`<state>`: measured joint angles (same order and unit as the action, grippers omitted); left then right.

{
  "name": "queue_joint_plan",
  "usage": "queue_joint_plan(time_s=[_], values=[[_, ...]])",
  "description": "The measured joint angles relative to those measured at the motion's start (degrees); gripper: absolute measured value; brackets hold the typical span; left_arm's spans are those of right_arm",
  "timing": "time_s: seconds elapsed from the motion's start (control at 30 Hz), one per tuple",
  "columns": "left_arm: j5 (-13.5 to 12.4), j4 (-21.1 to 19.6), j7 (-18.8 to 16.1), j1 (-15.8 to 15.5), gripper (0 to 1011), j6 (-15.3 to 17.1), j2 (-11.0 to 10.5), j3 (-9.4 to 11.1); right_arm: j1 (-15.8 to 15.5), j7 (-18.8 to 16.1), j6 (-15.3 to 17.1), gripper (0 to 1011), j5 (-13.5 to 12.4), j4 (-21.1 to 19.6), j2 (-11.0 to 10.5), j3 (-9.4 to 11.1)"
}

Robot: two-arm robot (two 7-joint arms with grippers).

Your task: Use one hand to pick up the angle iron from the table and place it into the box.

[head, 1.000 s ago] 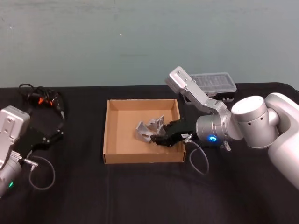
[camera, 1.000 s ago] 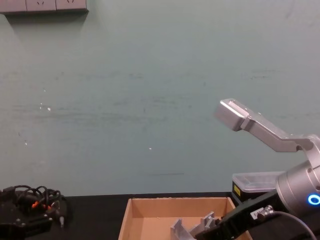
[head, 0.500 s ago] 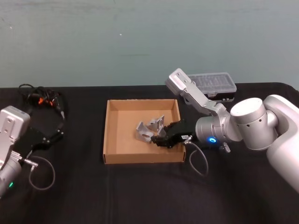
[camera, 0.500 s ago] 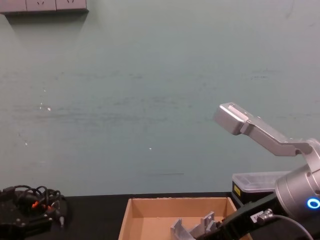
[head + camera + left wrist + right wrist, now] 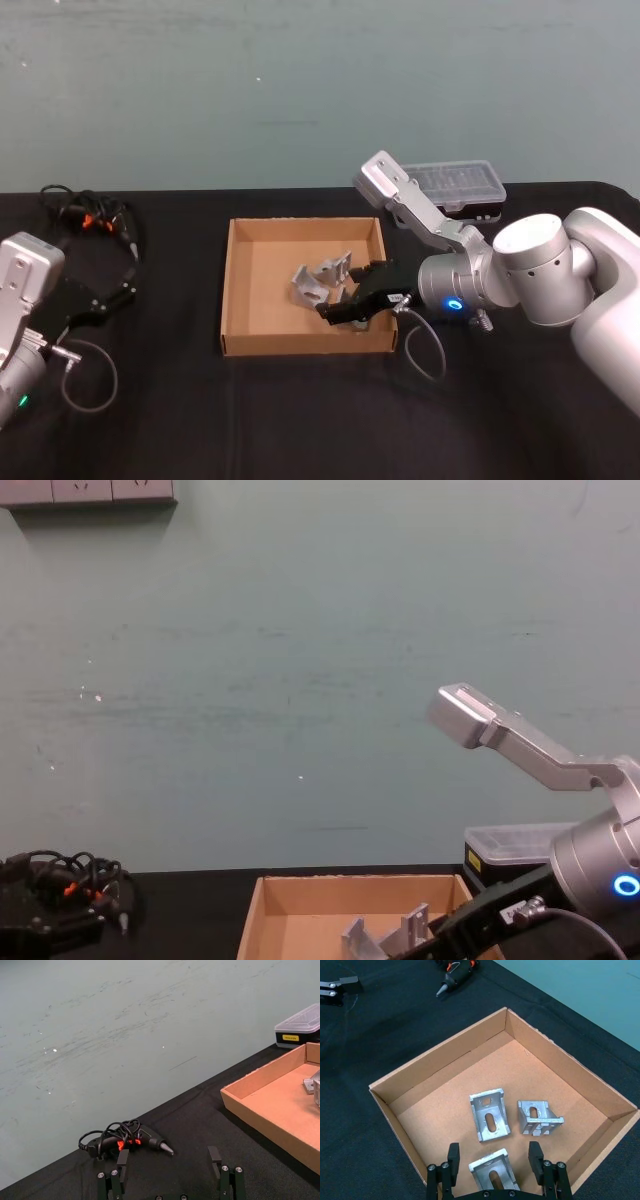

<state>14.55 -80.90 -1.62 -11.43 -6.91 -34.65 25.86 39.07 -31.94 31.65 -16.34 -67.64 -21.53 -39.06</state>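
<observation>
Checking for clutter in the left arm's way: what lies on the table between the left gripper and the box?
In the left wrist view, bare black table separates the open left gripper from the box; the soldering tool lies off to the side.

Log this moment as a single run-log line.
right claw: open, over box | angle irons in box: three, one between its fingers, not gripped | left claw: open, parked over table

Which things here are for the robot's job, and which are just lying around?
For the job:
the box
three metal brackets lying in the box
the right gripper, open above the box
the table

Just lying about:
the black case with a clear lid
the corded tool
the left gripper, parked and open
</observation>
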Motion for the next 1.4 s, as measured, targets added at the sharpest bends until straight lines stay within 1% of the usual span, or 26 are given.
queue_joint_plan(time_s=[0.03, 0.07, 0.2, 0.27, 0.3, 0.37, 0.4, 0.5, 0.6, 0.63, 0.73, 0.77, 0.8, 0.83, 0.93, 0.97, 1.0, 1.07, 1.1, 1.17, 1.27, 1.4], values=[[0.0, 0.0, 0.0, 0.0, 1000, 0.0, 0.0, 0.0, 0.0, 0.0, 0.0, 888, 0.0, 0.0, 0.0, 0.0], [0.0, 0.0, 0.0, 0.0, 1000, 0.0, 0.0, 0.0, 0.0, 0.0, 0.0, 935, 0.0, 0.0, 0.0, 0.0], [0.0, 0.0, 0.0, 0.0, 1000, 0.0, 0.0, 0.0, 0.0, 0.0, 0.0, 1003, 0.0, 0.0, 0.0, 0.0], [0.0, 0.0, 0.0, 0.0, 1000, 0.0, 0.0, 0.0, -0.3, -0.1, -0.9, 1000, -0.3, -0.7, -0.2, 0.4], [0.0, 0.0, 0.0, 0.0, 1000, 0.0, 0.0, 0.0, -0.9, -0.5, -2.1, 1000, -0.7, -1.5, -0.4, 1.1], [0.0, 0.0, 0.0, 0.0, 1000, 0.0, 0.0, 0.0, -1.7, -0.8, -3.5, 1000, -1.3, -2.6, -0.8, 1.9], [0.0, 0.0, 0.0, 0.0, 1000, 0.0, 0.0, 0.0, -2.3, -1.1, -5.0, 1000, -1.9, -3.6, -1.2, 2.7], [0.0, 0.0, 0.0, 0.0, 1000, 0.0, 0.0, 0.0, -3.5, -1.3, -6.9, 1000, -3.3, -5.1, -1.7, 4.1], [0.0, 0.0, 0.0, 0.0, 1000, 0.0, 0.0, 0.0, -5.3, -1.0, -8.9, 1000, -5.1, -7.4, -2.5, 6.2], [0.0, 0.0, 0.0, 0.0, 1000, 0.0, 0.0, 0.0, -6.6, -0.3, -9.9, 1000, -6.1, -8.9, -3.0, 7.4], [0.0, 0.0, 0.0, 0.0, 1000, 0.0, 0.0, 0.0, -8.7, 1.6, -11.3, 1000, -6.7, -11.4, -4.1, 8.9], [0.0, 0.0, 0.0, 0.0, 1000, 0.0, 0.0, 0.0, -10.1, 3.0, -12.4, 1000, -6.5, -13.1, -4.9, 9.5], [0.0, 0.0, 0.0, 0.0, 1000, 0.0, 0.0, 0.0, -10.8, 3.7, -12.9, 1000, -6.3, -13.8, -5.2, 9.8], [0.0, 0.0, 0.0, 0.0, 1000, 0.0, 0.0, 0.0, -12.4, 5.4, -13.7, 1000, -5.9, -15.4, -5.9, 10.5], [0.0, 0.0, 0.0, 0.0, 1000, 0.0, 0.0, 0.0, -14.7, 7.9, -14.4, 1000, -5.4, -17.2, -6.6, 11.9], [0.0, 0.0, 0.0, 0.0, 1000, 0.0, 0.0, 0.0, -15.3, 8.7, -14.6, 1000, -5.2, -17.7, -6.7, 12.3], [0.0, 0.0, 0.0, 0.0, 1000, 0.0, 0.0, 0.0, -16.6, 10.1, -14.7, 1000, -4.8, -18.5, -6.9, 13.2], [0.0, 0.0, 0.0, 0.0, 1000, 0.0, 0.0, 0.0, -17.8, 11.6, -14.8, 1000, -4.5, -19.2, -7.1, 14.1], [0.0, 0.0, 0.0, 0.0, 1000, 0.0, 0.0, 0.0, -18.9, 12.9, -14.8, 1000, -4.2, -19.8, -7.2, 15.1], [0.0, 0.0, 0.0, 0.0, 1000, 0.0, 0.0, 0.0, -20.1, 14.4, -14.5, 1000, -3.9, -20.4, -7.3, 16.2], [0.0, 0.0, 0.0, 0.0, 1000, 0.0, 0.0, 0.0, -21.6, 15.8, -13.9, 1000, -3.5, -21.0, -7.4, 17.3], [0.0, 0.0, 0.0, 0.0, 1000, 0.0, 0.0, 0.0, -22.5, 16.1, -13.2, 1000, -3.2, -21.3, -7.6, 18.2]])
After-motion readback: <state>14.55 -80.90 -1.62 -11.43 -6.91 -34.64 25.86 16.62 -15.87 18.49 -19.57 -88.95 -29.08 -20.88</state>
